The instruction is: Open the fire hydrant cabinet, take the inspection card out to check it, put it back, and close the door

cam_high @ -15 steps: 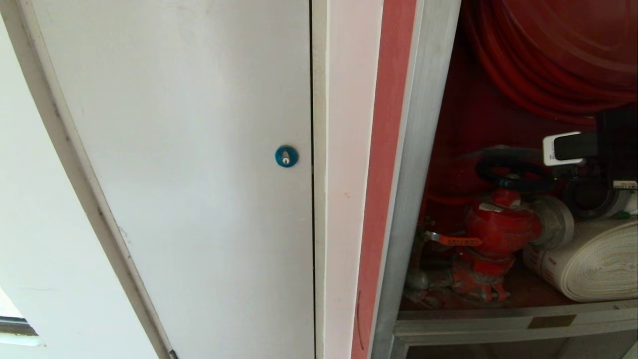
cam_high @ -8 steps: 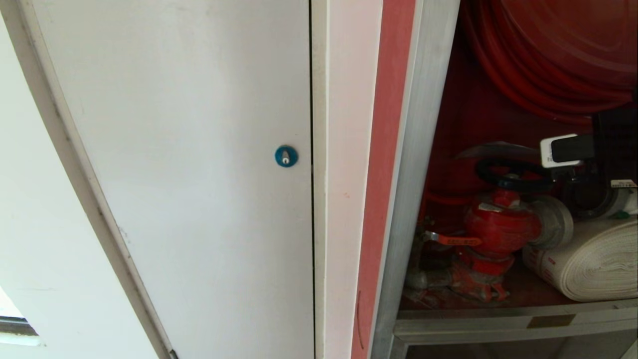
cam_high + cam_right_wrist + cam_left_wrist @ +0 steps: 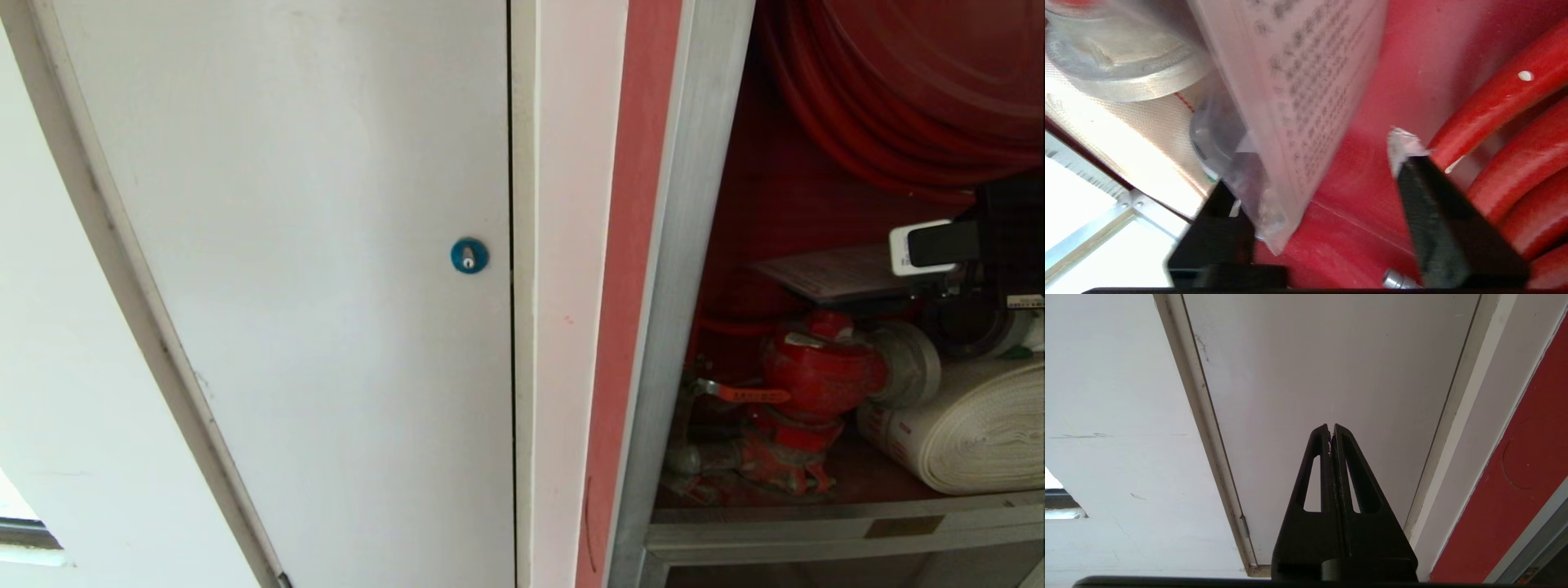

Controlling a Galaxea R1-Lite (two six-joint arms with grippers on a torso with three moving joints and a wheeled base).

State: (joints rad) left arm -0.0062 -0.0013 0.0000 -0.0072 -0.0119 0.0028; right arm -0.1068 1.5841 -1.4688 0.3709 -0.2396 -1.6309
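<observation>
Head view shows the fire hydrant cabinet (image 3: 694, 269) standing open at the right of the frame, its red interior exposed behind the silver frame. Inside, the inspection card (image 3: 833, 273) lies nearly flat above the red valve (image 3: 820, 371), at the middle right, with the red hose reel (image 3: 914, 90) coiled above and the white rolled hose (image 3: 971, 433) at the lower right. The right gripper (image 3: 939, 245) reaches in from the right edge, level with the card's near end; only part of it shows there.

In the right wrist view the right gripper's jaws stand wide apart, and the card (image 3: 1298, 90), in a clear sleeve, lies against one finger (image 3: 1220, 228) while the other finger (image 3: 1429, 212) is well clear of it. With nothing pinching it, the card appears to be let go, resting on the valve's top, which is likely where it is meant to go back. The card looks light and could slide off if brushed, so a straight retreat seems wise. The door is not in view in any frame, so closing it remains.

The left gripper (image 3: 1331, 430) is parked outside the cabinet, its jaws pressed together and empty, pointing at the plain white panel (image 3: 1331, 355); the head view shows that panel's blue round lock (image 3: 469, 256) left of centre.
</observation>
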